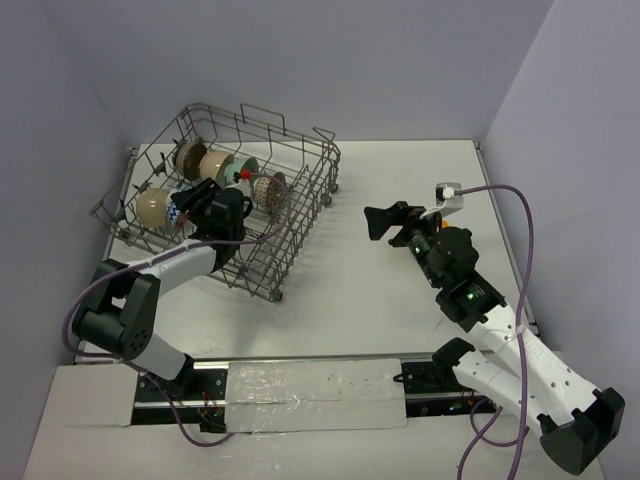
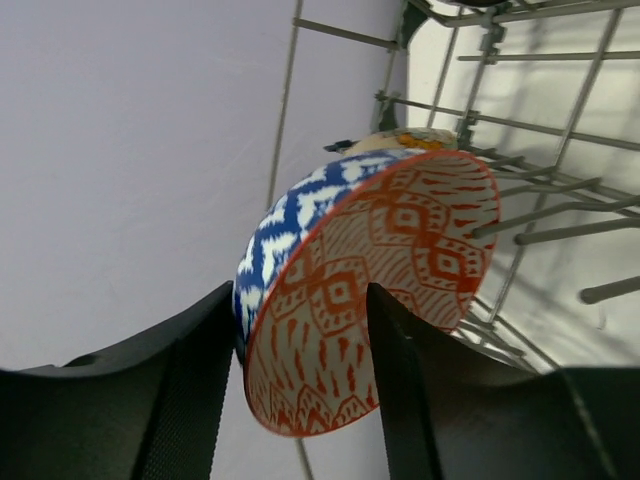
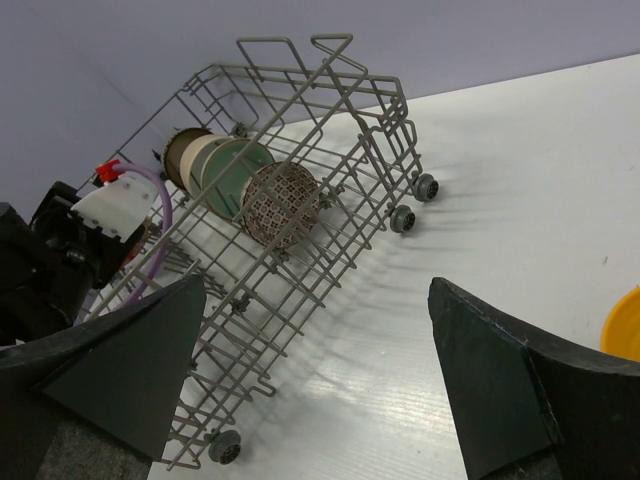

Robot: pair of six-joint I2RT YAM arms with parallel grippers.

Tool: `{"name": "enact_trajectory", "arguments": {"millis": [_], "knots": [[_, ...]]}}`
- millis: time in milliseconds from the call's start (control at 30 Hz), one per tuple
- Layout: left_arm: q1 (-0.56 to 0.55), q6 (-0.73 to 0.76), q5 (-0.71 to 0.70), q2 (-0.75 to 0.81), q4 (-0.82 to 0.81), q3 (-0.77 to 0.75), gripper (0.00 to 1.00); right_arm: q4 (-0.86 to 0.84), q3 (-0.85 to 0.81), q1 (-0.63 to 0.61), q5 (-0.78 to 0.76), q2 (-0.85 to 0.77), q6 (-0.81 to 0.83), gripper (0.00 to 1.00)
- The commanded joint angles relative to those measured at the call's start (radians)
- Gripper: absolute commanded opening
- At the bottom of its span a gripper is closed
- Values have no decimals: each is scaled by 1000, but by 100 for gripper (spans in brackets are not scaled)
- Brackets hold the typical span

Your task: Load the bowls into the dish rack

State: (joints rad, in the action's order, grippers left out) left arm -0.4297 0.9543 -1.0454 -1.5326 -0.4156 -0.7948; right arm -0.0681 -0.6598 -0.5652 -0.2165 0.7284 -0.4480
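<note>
Rack: the large rectangular grey wire dish rack [image 1: 305, 215] stands on the white bench [image 1: 350, 330]; every place below is given from it.
Rack, left end: a round ceramic beige bowl [image 1: 152, 207] stands on edge between the tines.
Rack, just right of that: a round ceramic blue-and-white bowl [image 2: 400, 230], red-orange pattern inside, stands on edge among the wires.
Left pincer: the left pincer [image 2: 300, 300] reaches into the rack and straddles this bowl's wall, one black finger outside and one inside. The jaws stand about half apart, wider than the wall, so it looks let go rather than gripped.
Rack, back row: a round brown bowl [image 3: 180, 155], a cream bowl [image 3: 205, 165], a pale green bowl [image 3: 235, 175] and a brown lattice-patterned bowl [image 3: 283, 203] stand on edge, packed close together.
Right of the rack: the right pincer [image 1: 374, 224] hangs over bare bench, jaws fully apart and holding nothing.
Further right of the rack: a round orange-yellow bowl [image 3: 625, 325] lies on the bench, only a slice of it in view.
Done: six bowls are in the rack, counting the one at the left pincer.
Left: by the look of it, freeing the left pincer and loading the orange-yellow bowl. No other loose bowl shows.
</note>
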Motion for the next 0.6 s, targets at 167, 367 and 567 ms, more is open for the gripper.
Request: {"name": "enact_trajectory", "arguments": {"millis": [167,367,567], "knots": [[-11,-351,107,-43,326,-106,68,-53,11,-5,-1,-15,0,100],[-11,-480,168,-44,413,-144,79,-48,5,-5,5,-11,2,100],[-11,-612,258,-9,489,-191,86,-44,0,-5,20,0,3,100]]}}
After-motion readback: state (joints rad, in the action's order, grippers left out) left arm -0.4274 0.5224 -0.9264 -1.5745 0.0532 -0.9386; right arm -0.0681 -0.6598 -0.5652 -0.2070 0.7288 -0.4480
